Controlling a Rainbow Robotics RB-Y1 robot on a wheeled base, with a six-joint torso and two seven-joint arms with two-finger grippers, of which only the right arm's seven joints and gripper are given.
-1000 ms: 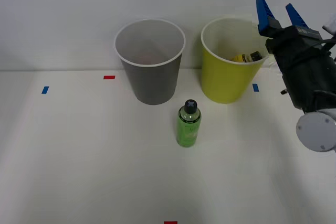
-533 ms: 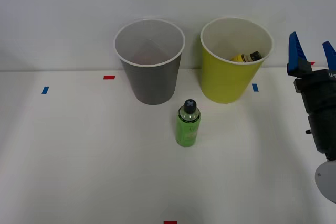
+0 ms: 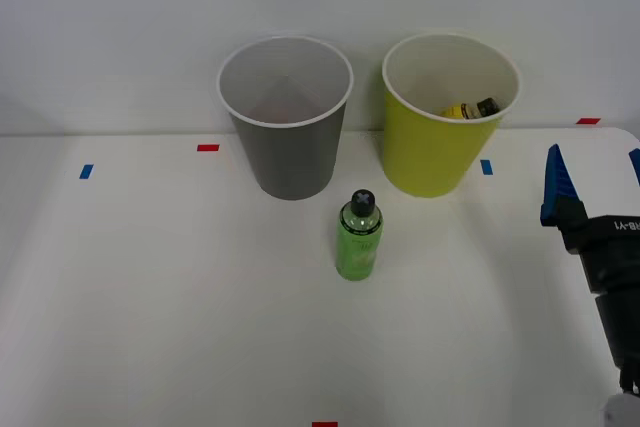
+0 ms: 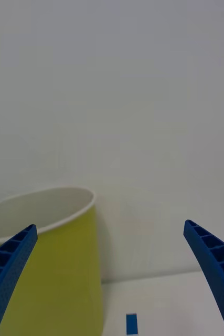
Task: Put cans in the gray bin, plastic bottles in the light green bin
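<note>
Hovering at the worktop's (image 3: 150, 327) right edge, the right pincer (image 3: 595, 187) gapes apart, well clear of the light green bin (image 3: 430, 152).

The gray bin (image 3: 286, 117) and the light green bin (image 3: 450, 112) stand side by side. A yellow bottle (image 3: 471, 108) lies inside the light green bin. A green bottle (image 3: 359, 237) stands upright before them. The right gripper (image 3: 596, 182) hangs at right, fingers spread.

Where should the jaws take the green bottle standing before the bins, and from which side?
Grip the green bottle around its body, below the black cap, coming level from the robot's right: it stands upright, and that side looks free for the right gripper.
</note>
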